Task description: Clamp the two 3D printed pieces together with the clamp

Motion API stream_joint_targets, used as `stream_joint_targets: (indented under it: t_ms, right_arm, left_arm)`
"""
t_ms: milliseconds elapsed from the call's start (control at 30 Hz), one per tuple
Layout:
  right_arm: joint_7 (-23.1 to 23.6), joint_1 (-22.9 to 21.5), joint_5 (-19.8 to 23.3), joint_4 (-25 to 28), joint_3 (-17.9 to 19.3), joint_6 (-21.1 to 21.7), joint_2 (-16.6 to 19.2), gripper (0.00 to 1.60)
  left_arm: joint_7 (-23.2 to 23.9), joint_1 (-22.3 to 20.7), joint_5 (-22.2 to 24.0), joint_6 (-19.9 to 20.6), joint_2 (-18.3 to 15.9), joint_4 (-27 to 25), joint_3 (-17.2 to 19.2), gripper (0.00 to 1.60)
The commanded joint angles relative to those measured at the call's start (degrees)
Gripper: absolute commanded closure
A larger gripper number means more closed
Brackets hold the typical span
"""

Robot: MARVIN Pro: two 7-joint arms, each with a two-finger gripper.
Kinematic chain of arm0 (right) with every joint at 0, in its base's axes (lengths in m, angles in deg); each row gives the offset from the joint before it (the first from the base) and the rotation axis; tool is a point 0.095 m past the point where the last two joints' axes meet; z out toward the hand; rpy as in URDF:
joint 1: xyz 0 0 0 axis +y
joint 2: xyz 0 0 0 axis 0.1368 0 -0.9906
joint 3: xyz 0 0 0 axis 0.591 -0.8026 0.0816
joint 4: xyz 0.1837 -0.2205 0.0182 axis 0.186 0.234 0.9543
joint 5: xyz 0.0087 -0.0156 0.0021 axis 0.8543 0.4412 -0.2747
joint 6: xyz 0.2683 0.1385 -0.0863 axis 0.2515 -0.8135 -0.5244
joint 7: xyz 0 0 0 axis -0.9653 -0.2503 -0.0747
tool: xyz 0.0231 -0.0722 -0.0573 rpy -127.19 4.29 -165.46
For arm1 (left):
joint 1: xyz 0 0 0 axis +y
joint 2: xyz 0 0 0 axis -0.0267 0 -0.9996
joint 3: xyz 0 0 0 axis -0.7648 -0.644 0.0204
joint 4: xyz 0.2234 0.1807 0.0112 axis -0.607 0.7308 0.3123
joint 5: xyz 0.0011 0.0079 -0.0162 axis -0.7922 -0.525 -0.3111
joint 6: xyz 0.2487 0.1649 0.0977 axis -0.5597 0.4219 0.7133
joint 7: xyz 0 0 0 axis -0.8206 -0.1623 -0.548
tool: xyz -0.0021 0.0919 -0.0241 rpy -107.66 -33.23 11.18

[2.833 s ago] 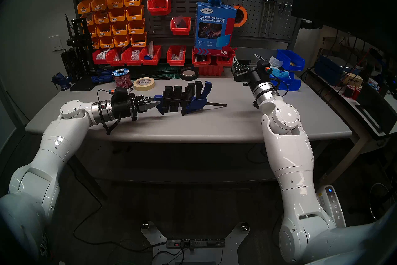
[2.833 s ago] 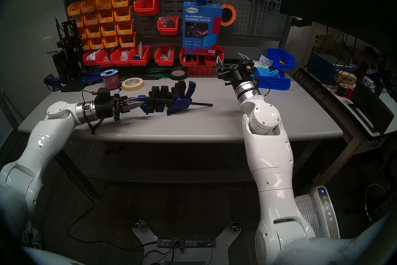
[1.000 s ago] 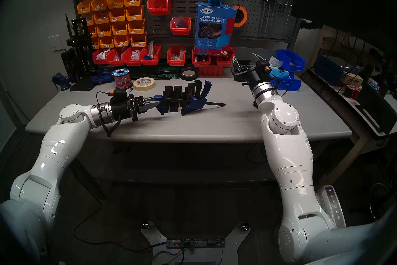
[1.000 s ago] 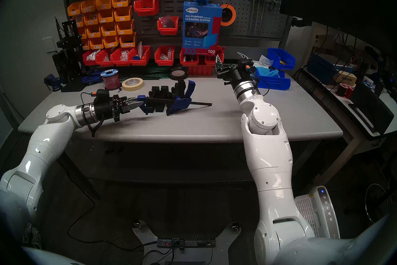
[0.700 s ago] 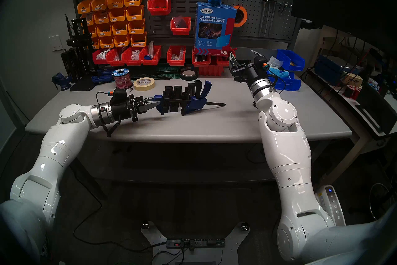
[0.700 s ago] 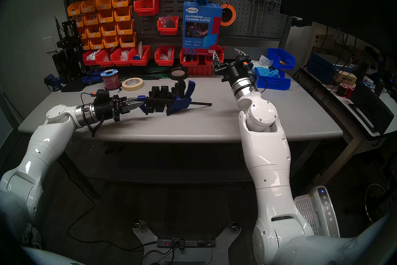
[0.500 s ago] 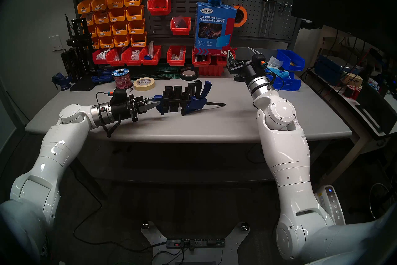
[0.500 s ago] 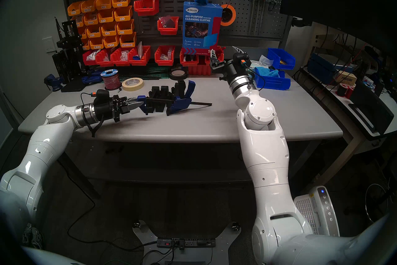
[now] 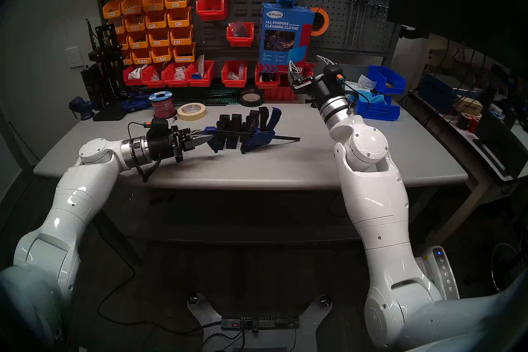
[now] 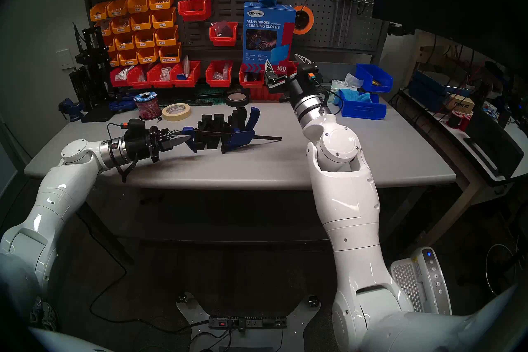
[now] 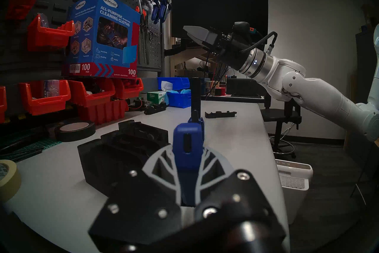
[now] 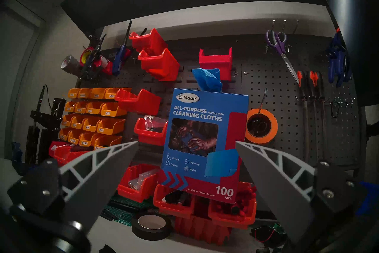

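The clamp point(image 9: 258, 138) lies on the grey table point(image 9: 285, 168), its thin black bar pointing right and its blue trigger handle raised. My left gripper point(image 9: 210, 138) is shut on the blue jaw point(image 11: 187, 143) at the bar's left end. The two 3D printed pieces point(image 9: 228, 130) point(image 9: 257, 117), black slotted blocks, stand side by side along the bar between that jaw and the handle. Whether the jaws press them I cannot tell. My right gripper point(image 9: 310, 64) hangs open and empty above the table's back right, facing the pegboard; its fingers point(image 12: 114, 156) are spread wide.
Masking tape point(image 9: 191, 111), a red wire spool point(image 9: 162, 105) and black tape point(image 9: 251, 98) sit behind the clamp. Red bins and a cleaning-cloths box point(image 9: 283, 37) line the back. Blue bins point(image 9: 380, 107) stand at the back right. A low notched black strip point(image 11: 220, 114) lies beyond the clamp.
My right arm has swung left and upward, its open gripper now in front of the cleaning-cloths box. The left arm, clamp and black pieces have not moved.
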Motion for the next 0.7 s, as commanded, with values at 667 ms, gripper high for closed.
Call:
stream_joint_targets:
  t_ms: [667]
  right_arm:
    - [-4.59,7.23,-4.94,15.51,-8.54,10.39,-4.23,0.0]
  left_arm:
    - [0.15,-1.93,1.19,0.12,-0.02,-1.38,1.62,1.6]
